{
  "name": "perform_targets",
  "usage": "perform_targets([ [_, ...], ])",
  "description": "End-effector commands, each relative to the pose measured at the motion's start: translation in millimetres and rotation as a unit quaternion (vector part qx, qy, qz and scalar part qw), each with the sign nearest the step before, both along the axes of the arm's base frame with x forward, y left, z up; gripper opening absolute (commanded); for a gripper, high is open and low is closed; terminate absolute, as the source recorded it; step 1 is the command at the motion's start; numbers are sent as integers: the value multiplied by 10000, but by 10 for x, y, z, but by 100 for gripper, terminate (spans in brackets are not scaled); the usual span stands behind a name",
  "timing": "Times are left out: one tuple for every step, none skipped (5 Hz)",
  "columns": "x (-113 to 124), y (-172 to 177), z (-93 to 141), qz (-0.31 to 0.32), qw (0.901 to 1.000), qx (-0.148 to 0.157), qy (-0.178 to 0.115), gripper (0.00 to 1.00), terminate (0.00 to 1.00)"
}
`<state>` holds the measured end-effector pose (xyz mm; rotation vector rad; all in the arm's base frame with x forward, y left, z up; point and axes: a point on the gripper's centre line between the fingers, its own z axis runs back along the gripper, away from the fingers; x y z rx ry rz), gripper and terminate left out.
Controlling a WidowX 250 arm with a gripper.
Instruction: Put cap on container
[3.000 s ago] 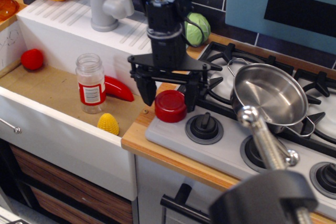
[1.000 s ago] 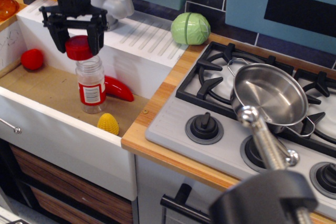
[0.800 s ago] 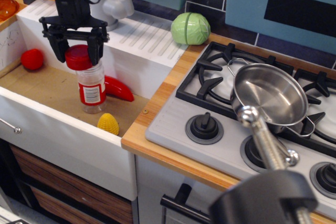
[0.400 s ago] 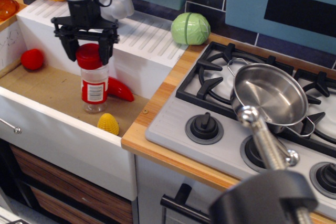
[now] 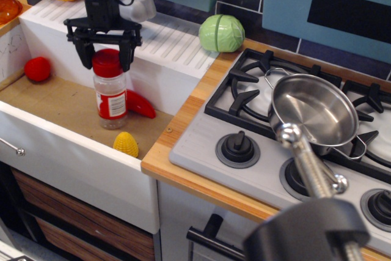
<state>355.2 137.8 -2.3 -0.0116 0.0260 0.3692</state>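
The cap [image 5: 108, 63] sits on top of the container [image 5: 112, 98], which stands slightly tilted on the sink's brown surface [image 5: 55, 103], just in front of the red chili pepper [image 5: 140, 104]. The gripper [image 5: 106, 59] hangs right over it, jaws spread either side of the cap, and whether they touch it I cannot tell. A yellow corn toy [image 5: 126, 144] lies nearby.

Sink [image 5: 55, 105] carries container [image 5: 111, 99] below tool [image 5: 105, 59]; chili [image 5: 140, 105], corn [image 5: 126, 144], ball [image 5: 37, 69] alongside.
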Motion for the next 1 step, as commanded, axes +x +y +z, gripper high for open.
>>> perform_targets([
  [53, 64, 54, -263, 9993, 241, 137, 0, 100],
])
